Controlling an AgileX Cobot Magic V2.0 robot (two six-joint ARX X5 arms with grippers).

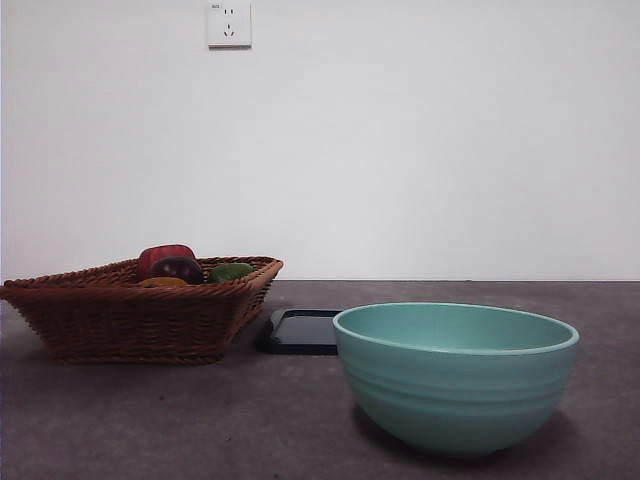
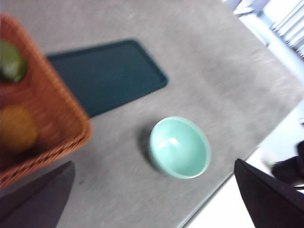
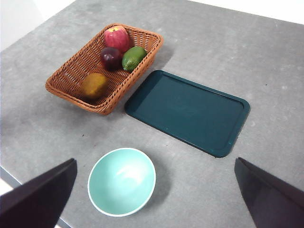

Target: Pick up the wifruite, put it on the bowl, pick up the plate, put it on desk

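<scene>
1. Left gripper [image 2: 152, 199]: high above the desk [image 2: 213, 71], nothing between its jaws; they show at the lower L and lower R corners of the left wrist view, spread wide. View is blurred.
2. Right gripper [image 3: 154, 194]: also high above the desk, looking down on the whole layout. Jaws at the lower L and lower R corners of the right wrist view, spread wide, holding nothing.
3. Front view: no arm visible.
4. Wifruite [image 3: 94, 85]: small, rounded, orange-brown w/ dull skin. Lies in the wicker basket [image 3: 71, 71], at the basket end nearest the bowl [image 3: 122, 181], upper L part of the right wrist view. In front view only its top shows over the basket rim, L side of frame. Not touched by either gripper.
5. Other fruit in basket: red apple [image 3: 117, 37] at the far end, dark purple-red fruit [image 3: 110, 57] next to it, green fruit [image 3: 134, 57] just beside that.
6. Bowl: teal-green, deep, faint ridges on the side, paler rim, upright, empty. Lower centre-L of the right wrist view; lower R, near and large, in front view. Apart from basket.
7. Dark green flat tray [image 3: 190, 111]: rectangular, rounded corners, lies flat on desk just beside the basket's long side, centre-R of the right wrist view. Nothing on it.
8. Wall socket [image 1: 229, 24]: top L-centre of front view, on white wall.
</scene>
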